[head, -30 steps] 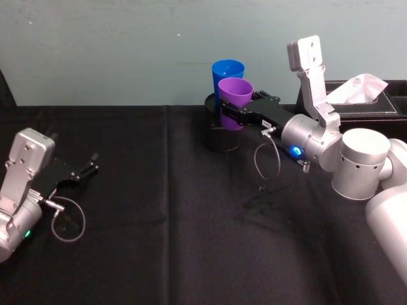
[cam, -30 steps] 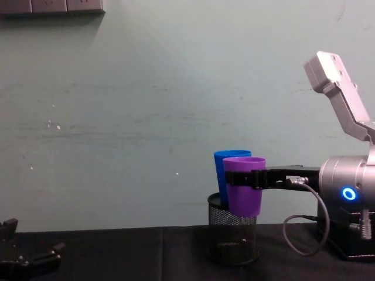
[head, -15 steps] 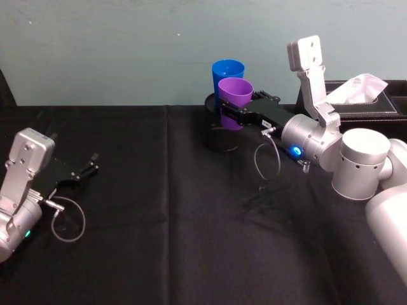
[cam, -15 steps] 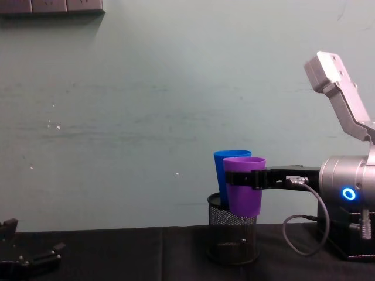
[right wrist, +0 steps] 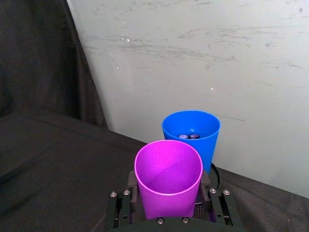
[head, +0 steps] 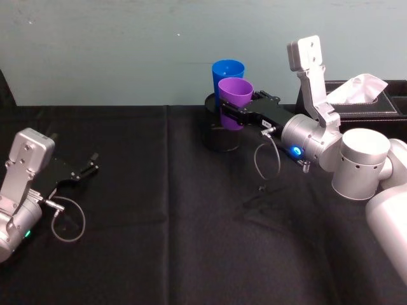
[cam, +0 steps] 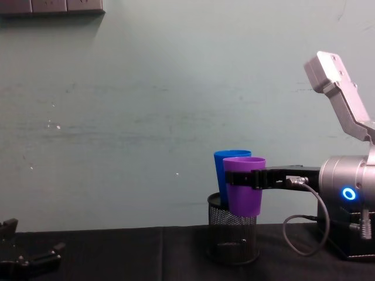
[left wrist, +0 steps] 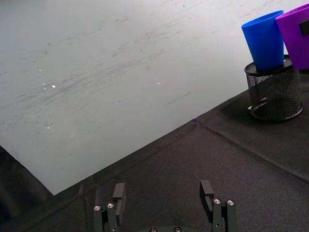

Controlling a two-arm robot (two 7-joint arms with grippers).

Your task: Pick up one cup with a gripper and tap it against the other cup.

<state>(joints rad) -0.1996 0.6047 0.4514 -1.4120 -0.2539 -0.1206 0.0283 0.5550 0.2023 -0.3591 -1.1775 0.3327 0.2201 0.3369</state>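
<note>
Near the table's [head: 159, 222] far edge, the right gripper [cam: 240, 178] is clamping the purple cup [head: 234, 95] aloft just beside the blue cup [head: 227, 70] in the holder [cam: 233, 240]; the left gripper [left wrist: 164, 193] is lying spread, well apart.

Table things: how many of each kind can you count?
Cups: 2 (purple cup, blue cup)
Mesh pen holder: 1
Tissue box: 1
Grippers: 2 (right gripper holding the purple cup; left gripper parked at the left, jaws open)
Total: 6

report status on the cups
Right gripper shut on purple cup, raised beside blue cup. Blue cup sits in mesh holder. Left gripper open, parked.
</note>
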